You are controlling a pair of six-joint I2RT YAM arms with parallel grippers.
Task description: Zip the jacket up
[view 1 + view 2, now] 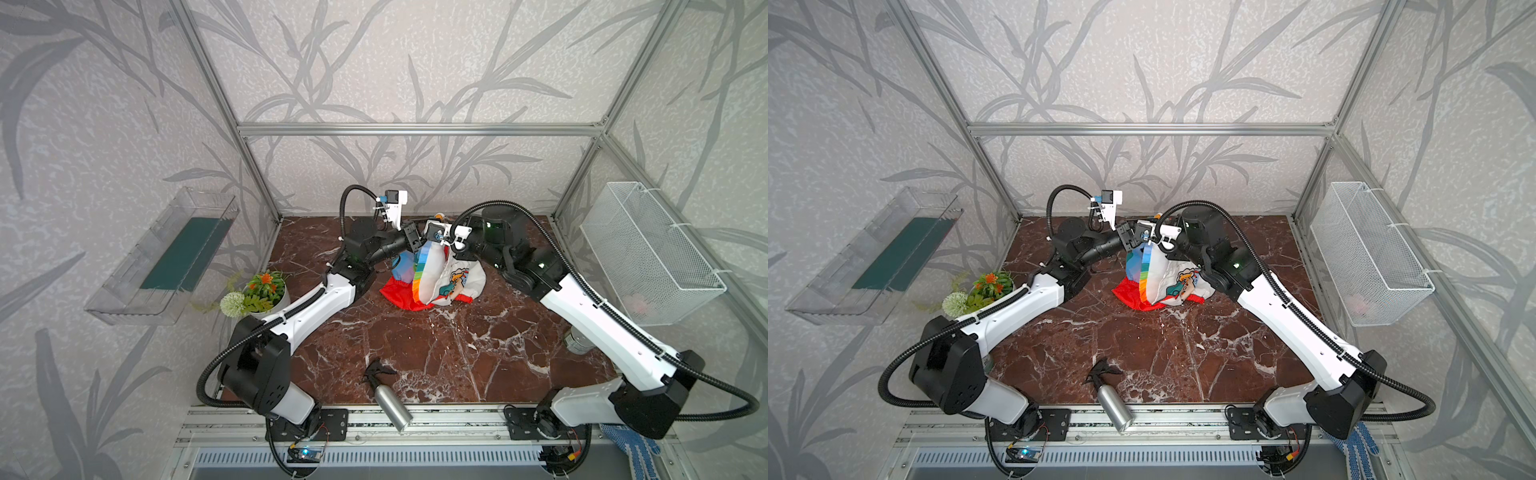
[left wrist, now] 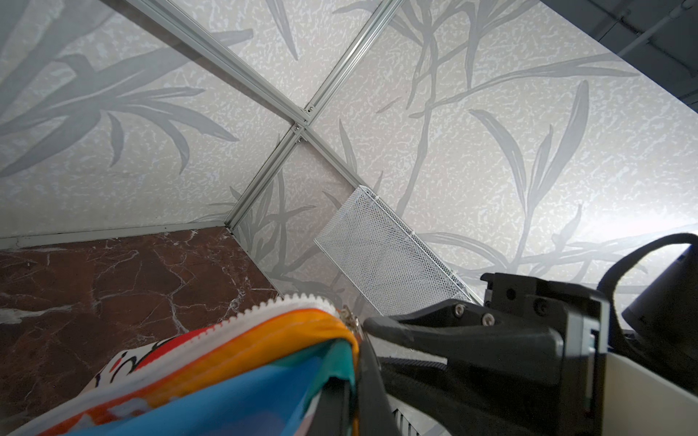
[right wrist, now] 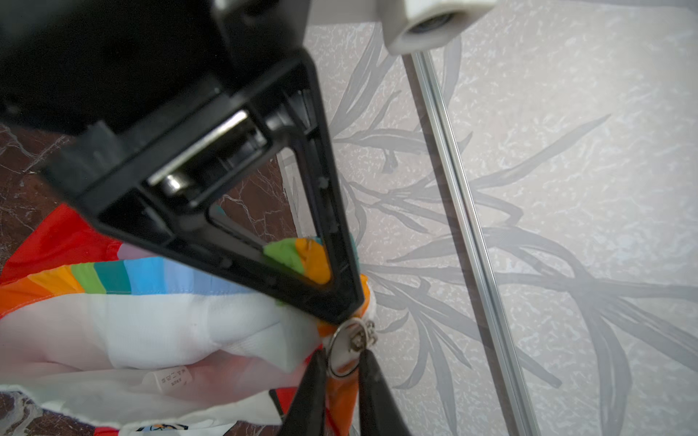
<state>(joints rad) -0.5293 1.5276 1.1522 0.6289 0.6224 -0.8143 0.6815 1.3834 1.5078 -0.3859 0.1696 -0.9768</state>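
Left gripper (image 3: 338, 315): jaws closed on rainbow edge of white, red-hooded child's jacket (image 1: 440, 278), hanging mid-frame, hood on brown marble tabletop (image 1: 436, 353). Right gripper (image 3: 345, 360): jaws part open around round metal zipper pull (image 3: 349, 343).

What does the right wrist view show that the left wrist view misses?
Only the right wrist view: the ring zipper pull between the right gripper's part-open jaws, with the left gripper pinching the jacket edge beside it. Only the left wrist view: the white zipper teeth and the mesh basket on the wall. Both: the jacket, the right gripper and the marble table.
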